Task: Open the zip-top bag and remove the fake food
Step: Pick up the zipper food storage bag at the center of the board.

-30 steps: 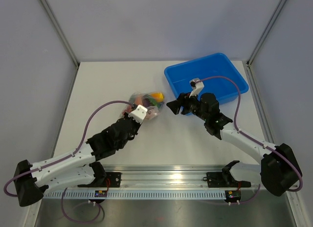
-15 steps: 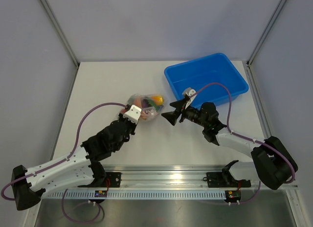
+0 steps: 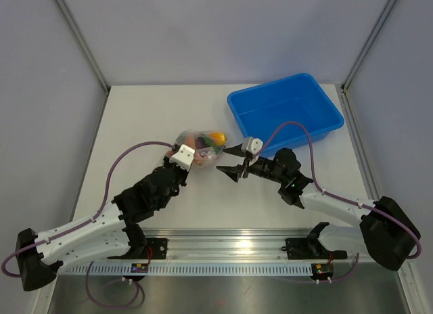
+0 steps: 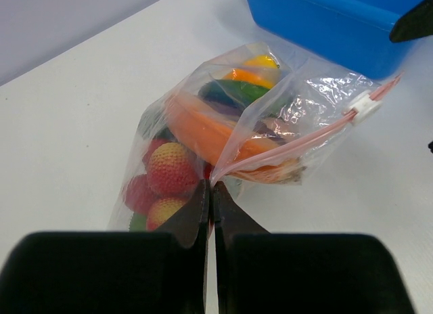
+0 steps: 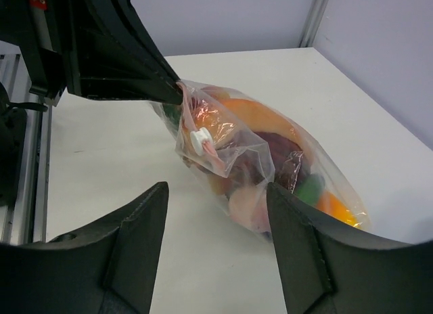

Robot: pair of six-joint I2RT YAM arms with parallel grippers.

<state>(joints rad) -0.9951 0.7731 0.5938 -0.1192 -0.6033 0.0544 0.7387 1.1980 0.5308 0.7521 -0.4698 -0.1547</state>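
Your left gripper (image 4: 210, 187) pinches the zip-top bag (image 4: 312, 103) by its edge; your right gripper (image 5: 215, 192) stands spread.
Miss the small slider (image 5: 200, 139) and you may just drag the bag loose.

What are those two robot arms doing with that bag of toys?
They are trying to open it. The left gripper is pinched shut on one end of the zip-top bag, right at its pink zip strip. The right gripper is open and pointing at the bag, close to the white slider but not touching it. All the fake food is inside the bag. The blue bin behind has nothing in it.
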